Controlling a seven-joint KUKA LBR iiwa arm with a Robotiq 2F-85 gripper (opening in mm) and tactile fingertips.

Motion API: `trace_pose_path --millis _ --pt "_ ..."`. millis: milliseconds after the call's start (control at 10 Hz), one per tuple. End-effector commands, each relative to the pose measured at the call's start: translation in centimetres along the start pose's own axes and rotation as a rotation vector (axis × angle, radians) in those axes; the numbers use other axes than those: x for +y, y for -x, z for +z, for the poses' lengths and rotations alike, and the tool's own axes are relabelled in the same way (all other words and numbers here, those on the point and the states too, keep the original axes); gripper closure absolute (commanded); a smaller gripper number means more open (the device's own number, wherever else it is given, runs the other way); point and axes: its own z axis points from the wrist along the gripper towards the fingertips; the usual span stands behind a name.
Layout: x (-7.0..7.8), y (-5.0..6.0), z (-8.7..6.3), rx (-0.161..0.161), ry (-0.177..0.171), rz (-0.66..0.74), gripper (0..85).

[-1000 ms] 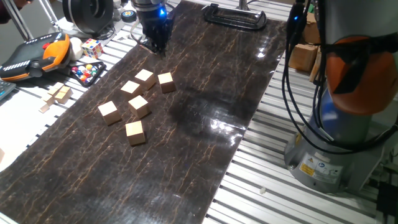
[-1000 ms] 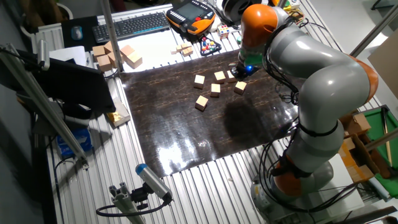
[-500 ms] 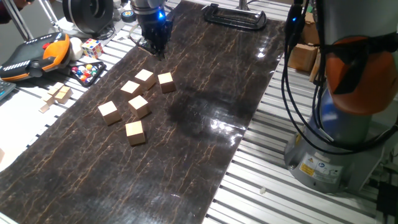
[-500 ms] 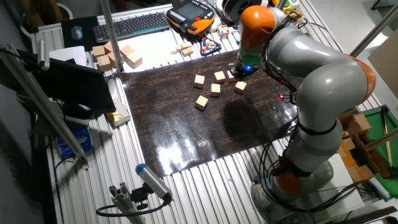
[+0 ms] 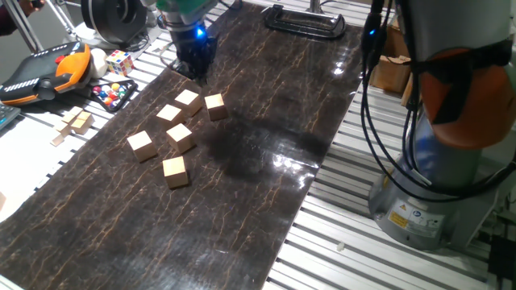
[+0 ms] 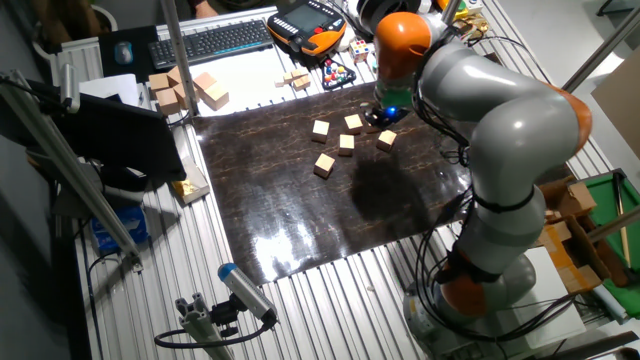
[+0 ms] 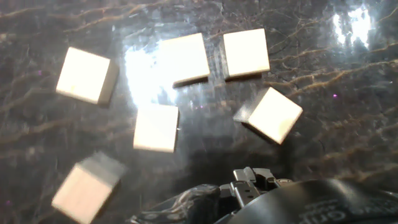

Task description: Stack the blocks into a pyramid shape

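Several light-tan wooden blocks lie loose and flat on the dark marbled mat (image 5: 266, 161), none on top of another. The cluster runs from one block (image 5: 214, 105) nearest the gripper to another (image 5: 175, 171) at the near end. In the other fixed view the same blocks (image 6: 325, 164) lie left of the arm. The hand view looks straight down on them, with one block (image 7: 272, 114) turned diagonally and another (image 7: 155, 127) near centre. My gripper (image 5: 196, 68) hangs just beyond the cluster's far end, above the mat, holding nothing. Its fingers are too dark to tell apart.
Left of the mat lie a multicoloured puzzle cube (image 5: 119, 62), an orange-black pendant (image 5: 44, 72), a tray of coloured balls (image 5: 113, 94) and paler wooden pieces (image 5: 76, 122). A black clamp (image 5: 305, 20) sits at the mat's far end. The arm's base (image 5: 439, 185) stands at the right.
The gripper has shifted a little left and nearer the far end of the block cluster. The blocks have not moved.
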Motion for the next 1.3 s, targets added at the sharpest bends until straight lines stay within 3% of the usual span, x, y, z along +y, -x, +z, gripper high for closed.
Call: trace_pose_path --millis 0,300,500,1200 --pt "0.0 0.4 0.5 -0.001 0.004 0.009 84.3" --pt "0.3 0.8 1.1 -0.004 0.01 0.052 84.3" --pt "1.0 1.1 1.5 0.012 0.028 0.084 84.3" --pt "1.7 2.3 3.4 0.03 0.023 0.202 84.3"
